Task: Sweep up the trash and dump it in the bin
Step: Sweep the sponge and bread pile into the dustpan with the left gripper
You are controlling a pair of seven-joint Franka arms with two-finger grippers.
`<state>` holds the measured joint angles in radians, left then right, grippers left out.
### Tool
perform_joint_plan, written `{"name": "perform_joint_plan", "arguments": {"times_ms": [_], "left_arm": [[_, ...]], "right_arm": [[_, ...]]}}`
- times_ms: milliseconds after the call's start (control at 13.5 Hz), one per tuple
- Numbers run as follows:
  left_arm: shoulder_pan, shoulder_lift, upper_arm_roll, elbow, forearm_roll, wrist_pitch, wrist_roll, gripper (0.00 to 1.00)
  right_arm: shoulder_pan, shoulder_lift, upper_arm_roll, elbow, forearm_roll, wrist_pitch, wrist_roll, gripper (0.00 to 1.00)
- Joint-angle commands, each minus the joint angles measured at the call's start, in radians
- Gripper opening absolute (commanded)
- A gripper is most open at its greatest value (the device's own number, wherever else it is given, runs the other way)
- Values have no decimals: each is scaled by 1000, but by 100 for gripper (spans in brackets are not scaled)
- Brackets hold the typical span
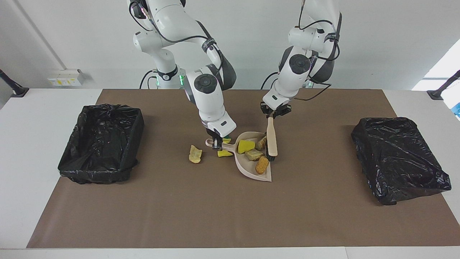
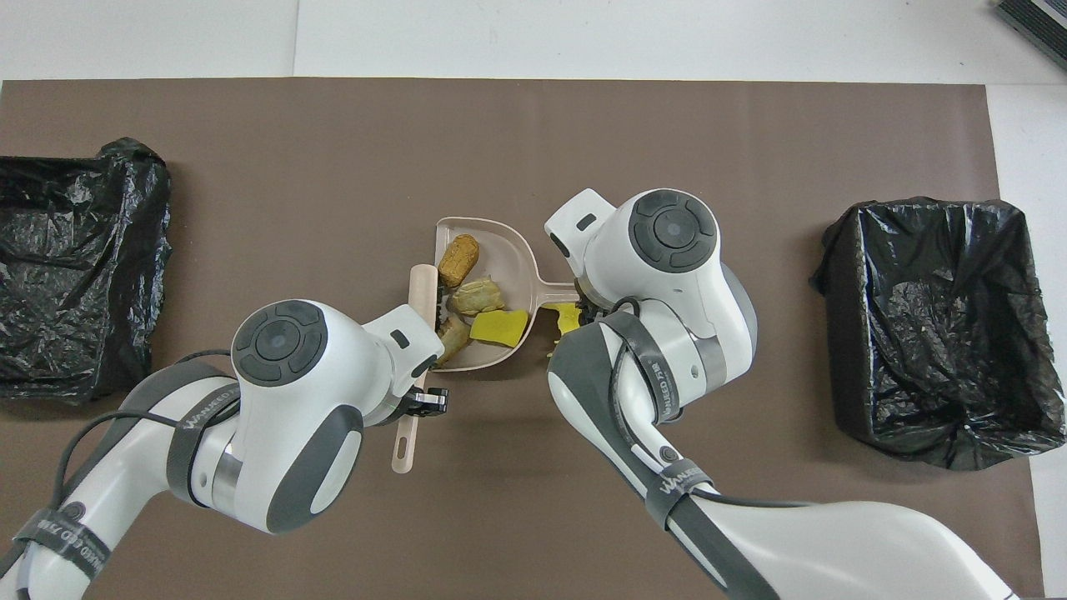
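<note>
A beige dustpan lies mid-mat, and my right gripper is shut on its handle. My left gripper is shut on the wooden handle of a brush, whose head rests at the pan's mouth. In the pan lie trash pieces: a yellow sponge chunk, a beige lump and an orange-brown lump. A pale scrap and yellow chunks lie on the mat by the handle. The open bin stands at the right arm's end.
A second box, wrapped in a black bag, sits at the left arm's end of the brown mat. In the overhead view the right arm's wrist covers the dustpan handle and the scraps beside it.
</note>
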<state>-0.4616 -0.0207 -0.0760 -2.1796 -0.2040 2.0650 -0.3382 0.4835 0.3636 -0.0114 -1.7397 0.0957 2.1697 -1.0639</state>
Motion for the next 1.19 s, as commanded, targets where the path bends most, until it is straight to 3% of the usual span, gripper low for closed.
{"name": "perform_joint_plan", "arguments": {"times_ms": [0, 297, 816, 1113], "left_arm": [[24, -8, 13, 65, -40, -84, -10, 0], [109, -33, 15, 167, -80, -221, 5, 0], [250, -102, 25, 179, -58, -423, 135, 0], [297, -136, 25, 185, -40, -493, 171, 0]], "right_arm": [[0, 3, 4, -11, 30, 25, -30, 0], [-3, 3, 4, -11, 76, 27, -63, 0], [-17, 9, 4, 2, 248, 68, -261, 0], [-63, -24, 4, 49, 249, -31, -324, 0]]}}
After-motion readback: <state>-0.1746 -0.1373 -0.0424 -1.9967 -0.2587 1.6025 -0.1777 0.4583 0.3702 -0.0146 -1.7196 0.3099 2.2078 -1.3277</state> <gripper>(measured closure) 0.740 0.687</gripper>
